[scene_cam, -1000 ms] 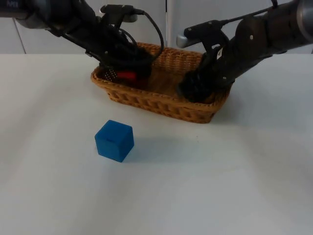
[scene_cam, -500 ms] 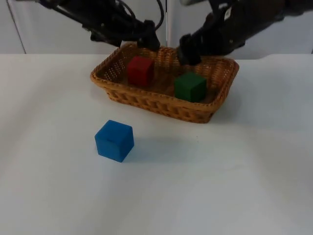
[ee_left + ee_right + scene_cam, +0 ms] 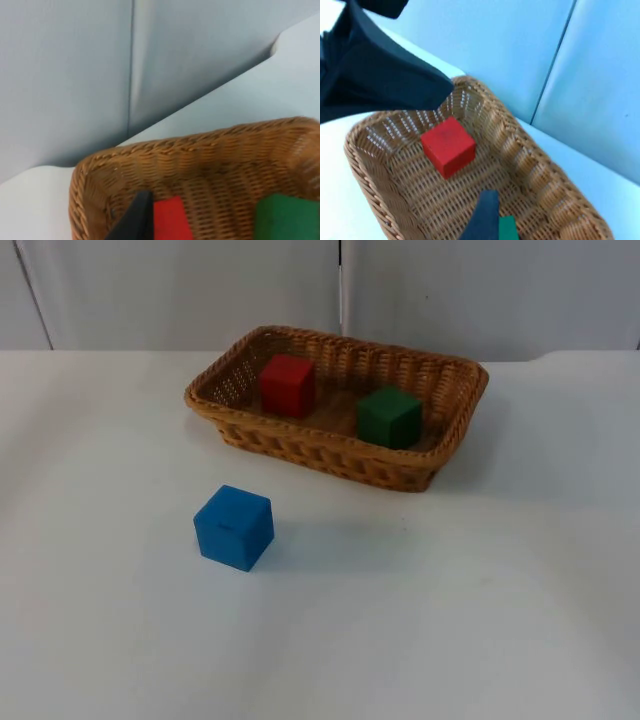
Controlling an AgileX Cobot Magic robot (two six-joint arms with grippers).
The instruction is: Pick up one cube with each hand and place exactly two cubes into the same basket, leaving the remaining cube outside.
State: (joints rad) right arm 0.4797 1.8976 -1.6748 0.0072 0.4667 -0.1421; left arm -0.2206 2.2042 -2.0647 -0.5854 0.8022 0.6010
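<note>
A wicker basket (image 3: pixel 330 455) stands at the back middle of the table. In it rest a red cube (image 3: pixel 288 385) on the left and a green cube (image 3: pixel 389 417) on the right, apart from each other. A blue cube (image 3: pixel 233 527) sits on the table in front of the basket. My left gripper (image 3: pixel 135 222) hangs above the basket (image 3: pixel 200 150), over the red cube (image 3: pixel 170 220) and beside the green cube (image 3: pixel 287 217). My right gripper (image 3: pixel 485 220) hovers above the basket (image 3: pixel 520 155), near the green cube (image 3: pixel 508 229), with the red cube (image 3: pixel 448 145) beyond it.
The grey partition wall (image 3: pixel 200 290) rises right behind the basket. White table top (image 3: pixel 450 610) stretches in front of and beside the blue cube. In the right wrist view the left arm (image 3: pixel 380 80) hangs over the basket's far end.
Both arms have risen out of the basket and left the top view. The red and green cubes stay in the basket. The blue cube has not moved.
</note>
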